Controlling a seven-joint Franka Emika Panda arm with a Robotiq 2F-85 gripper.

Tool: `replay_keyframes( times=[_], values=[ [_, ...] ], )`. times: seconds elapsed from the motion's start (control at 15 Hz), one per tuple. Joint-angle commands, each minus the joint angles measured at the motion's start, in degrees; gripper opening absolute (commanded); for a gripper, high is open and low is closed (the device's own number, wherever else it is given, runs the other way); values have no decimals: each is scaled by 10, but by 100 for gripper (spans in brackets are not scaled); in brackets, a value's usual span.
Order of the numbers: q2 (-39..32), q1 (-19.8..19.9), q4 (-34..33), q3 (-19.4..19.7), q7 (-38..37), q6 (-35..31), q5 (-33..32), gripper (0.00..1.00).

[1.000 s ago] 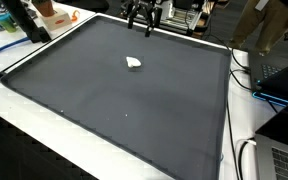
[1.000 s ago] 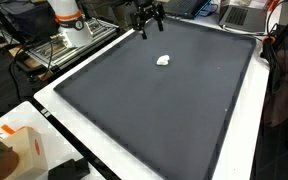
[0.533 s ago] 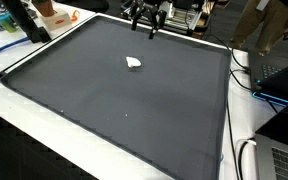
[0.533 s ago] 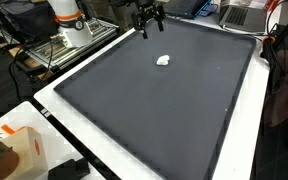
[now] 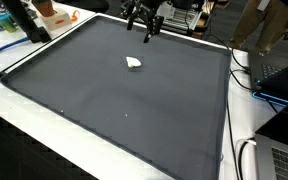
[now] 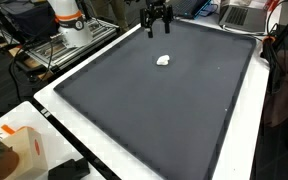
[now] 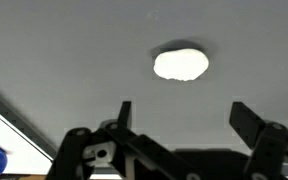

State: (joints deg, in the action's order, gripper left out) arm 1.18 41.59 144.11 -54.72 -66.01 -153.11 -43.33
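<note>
A small white crumpled lump lies on the dark grey mat, toward its far side; it also shows in the other exterior view. My gripper hangs above the mat's far edge, just beyond the lump and apart from it. From the other side the gripper appears the same, jaws spread. In the wrist view the lump lies ahead of the open gripper, and nothing sits between the two black fingers.
White table border frames the mat. An orange-and-white box and a plant sit at one corner. The robot base and a rack stand at the far side. Cables and a laptop lie along one edge.
The gripper has shifted slightly along the mat's far edge and turned a little. The white lump has not moved.
</note>
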Motion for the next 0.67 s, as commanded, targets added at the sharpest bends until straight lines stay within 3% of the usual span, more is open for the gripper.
replay_keyframes(
  times=[0.0, 0.13, 0.2, 0.27, 0.4, 0.6],
  values=[
    [-80, -6, -82, -6, 10, 105, -2, 100],
    [-126, -12, -125, -1, 29, 151, 17, 100],
    [-128, -122, -136, 112, 84, 144, 75, 100],
    [-60, -141, -97, 135, 54, 108, 61, 100],
    [-89, -205, -121, 202, 96, 114, 98, 100],
    [-112, -247, -146, 242, 154, 150, 165, 100]
  ],
)
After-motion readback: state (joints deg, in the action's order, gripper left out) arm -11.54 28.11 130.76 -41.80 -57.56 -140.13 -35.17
